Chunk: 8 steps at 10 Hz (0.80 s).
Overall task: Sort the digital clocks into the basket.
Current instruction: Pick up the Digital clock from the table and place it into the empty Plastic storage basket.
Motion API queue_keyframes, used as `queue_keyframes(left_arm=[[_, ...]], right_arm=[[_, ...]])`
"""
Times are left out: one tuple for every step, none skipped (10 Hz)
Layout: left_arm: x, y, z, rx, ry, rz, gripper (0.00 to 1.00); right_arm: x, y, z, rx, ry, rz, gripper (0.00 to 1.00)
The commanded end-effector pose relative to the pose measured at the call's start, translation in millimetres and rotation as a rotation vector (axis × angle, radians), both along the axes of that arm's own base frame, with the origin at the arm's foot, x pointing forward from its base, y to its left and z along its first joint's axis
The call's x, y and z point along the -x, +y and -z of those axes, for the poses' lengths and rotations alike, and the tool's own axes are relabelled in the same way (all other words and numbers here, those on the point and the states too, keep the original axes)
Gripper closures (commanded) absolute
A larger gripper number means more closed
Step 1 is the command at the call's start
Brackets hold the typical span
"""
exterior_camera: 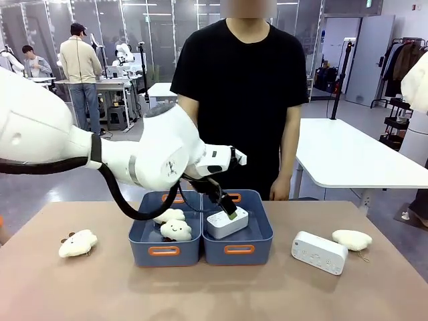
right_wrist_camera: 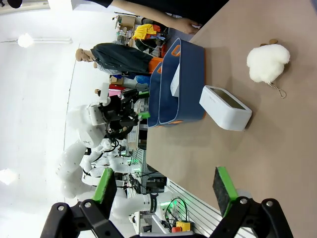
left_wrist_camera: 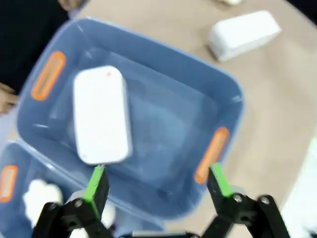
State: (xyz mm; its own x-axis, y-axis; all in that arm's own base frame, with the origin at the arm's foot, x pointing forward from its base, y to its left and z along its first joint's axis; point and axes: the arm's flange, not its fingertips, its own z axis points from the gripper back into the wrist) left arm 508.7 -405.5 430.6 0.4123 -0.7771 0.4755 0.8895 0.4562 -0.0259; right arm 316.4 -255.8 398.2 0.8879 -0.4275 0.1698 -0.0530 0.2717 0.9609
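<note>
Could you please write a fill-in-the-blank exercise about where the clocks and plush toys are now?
1. A white rounded plastic digital clock lies inside the blue rectangular plastic basket; the left tool above it is ____.
2. The second white clock rests on the brown table, to that basket's ____ in the front view.
3. The neighbouring blue bin holds ____ cream cloud-shaped plush toys.
Missing words: open; right; two.

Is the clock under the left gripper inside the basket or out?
In. The clock rests within the basket walls, left gripper open above it.
</note>
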Motion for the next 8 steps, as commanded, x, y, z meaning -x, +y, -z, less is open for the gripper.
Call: queue_keyframes(left_arm=[[-7.1,71.0,-45.5,0.020,0.232,0.045,0.00],[-3.6,104.4,-68.1,0.056,0.301,0.028,0.00],[2.2,140.0,-87.4,0.122,0.356,0.034,0.00],[5.6,180.0,-97.4,0.163,0.389,0.039,0.00],[15.2,230.0,-107.1,0.232,0.439,0.036,0.00],[18.2,296.4,-118.3,0.351,0.478,-0.011,0.00],[20.0,373.5,-119.4,0.513,0.537,-0.079,0.00],[31.3,460.7,-101.2,0.711,0.503,-0.178,0.00]], right_arm=[[1.6,0.5,-1.8,-0.005,-0.009,-0.005,0.00],[1.6,0.5,-1.8,-0.005,-0.009,-0.005,0.00],[1.6,0.5,-1.8,-0.005,-0.009,-0.005,0.00],[1.6,0.5,-1.8,-0.005,-0.009,-0.005,0.00],[1.6,0.5,-1.8,-0.005,-0.009,-0.005,0.00],[1.6,0.5,-1.8,-0.005,-0.009,-0.005,0.00],[1.6,0.5,-1.8,-0.005,-0.009,-0.005,0.00],[1.6,0.5,-1.8,-0.005,-0.009,-0.005,0.00]])
